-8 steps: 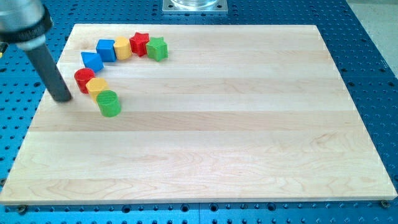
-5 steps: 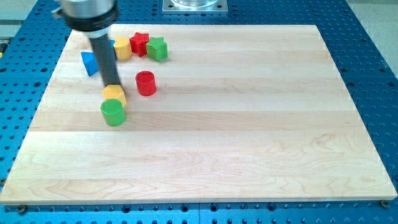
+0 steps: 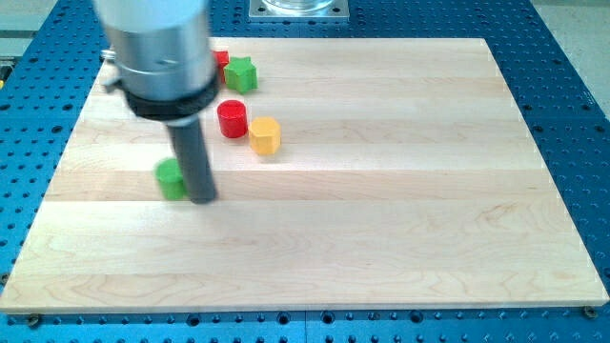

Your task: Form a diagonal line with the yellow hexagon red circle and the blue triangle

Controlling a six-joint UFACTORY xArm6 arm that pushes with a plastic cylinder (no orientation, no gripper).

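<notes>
The red circle [image 3: 232, 119] stands on the wooden board [image 3: 381, 191] left of its middle, near the top. The yellow hexagon [image 3: 265, 135] lies just to its lower right, touching or nearly touching it. My tip [image 3: 201, 198] rests on the board right next to the green cylinder [image 3: 172, 178], on its right side, below and left of the red circle. The arm's wide body hides the blue triangle and the other blocks at the upper left.
A green star [image 3: 241, 73] sits near the board's top edge, with part of a red star [image 3: 221, 61] showing beside it behind the arm. Blue perforated table surrounds the board. A metal mount [image 3: 299, 9] sits at the view's top.
The yellow hexagon slid right, from above the green cylinder to the red circle's lower right. The red circle stayed about put. My tip moved down to the green cylinder's right side.
</notes>
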